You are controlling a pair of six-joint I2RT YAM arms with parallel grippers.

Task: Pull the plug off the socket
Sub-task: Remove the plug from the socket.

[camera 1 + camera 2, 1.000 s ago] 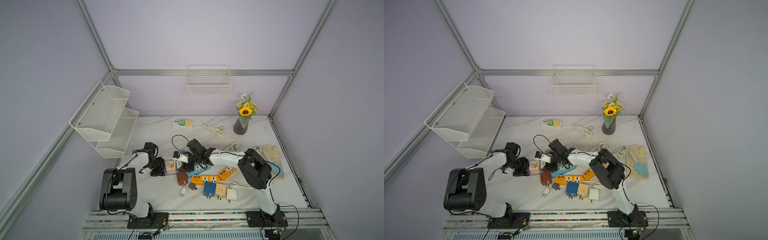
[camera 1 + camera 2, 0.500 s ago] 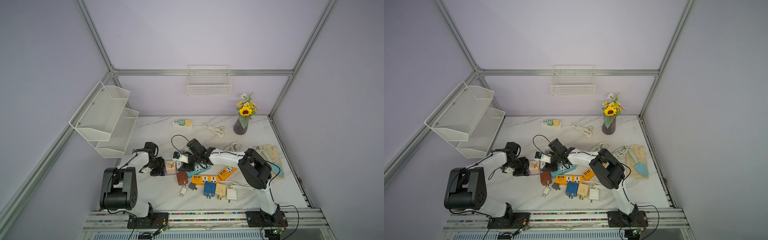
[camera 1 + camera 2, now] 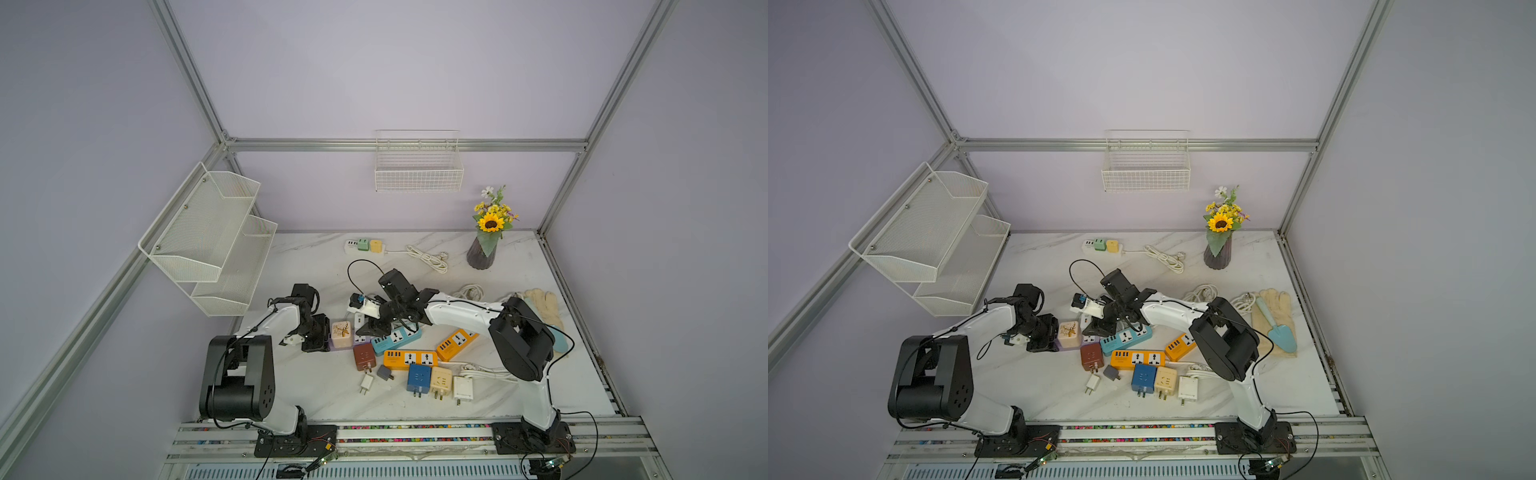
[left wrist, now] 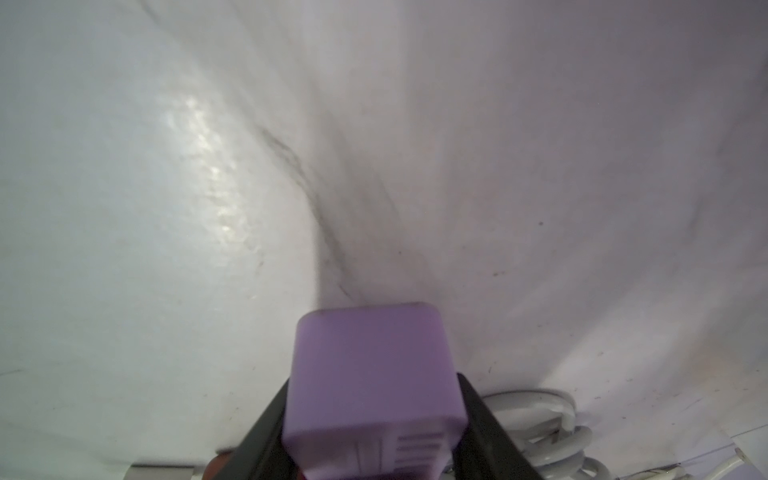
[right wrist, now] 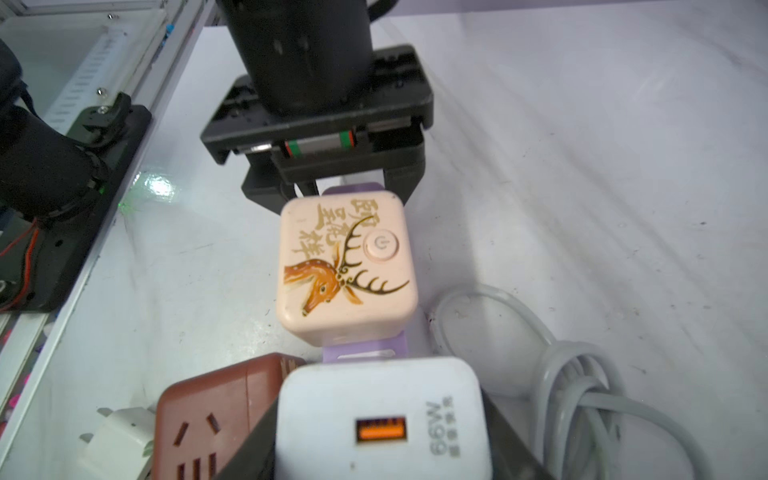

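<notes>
Marble-patterned tabletop (image 3: 316,390) was crowded with loose adapters (image 3: 419,377). One end of the purple socket strip (image 5: 360,352) was clamped in the left gripper (image 4: 372,424), evidently so that it would be anchored against the pull. The right gripper (image 5: 382,440) was closed on the white plug (image 5: 376,395), which had been lifted clear of the strip just beside the deer-printed cube (image 5: 345,266). The plug was seen as a rounded white block bearing an orange USB port (image 5: 381,429), and was judged already freed.
</notes>
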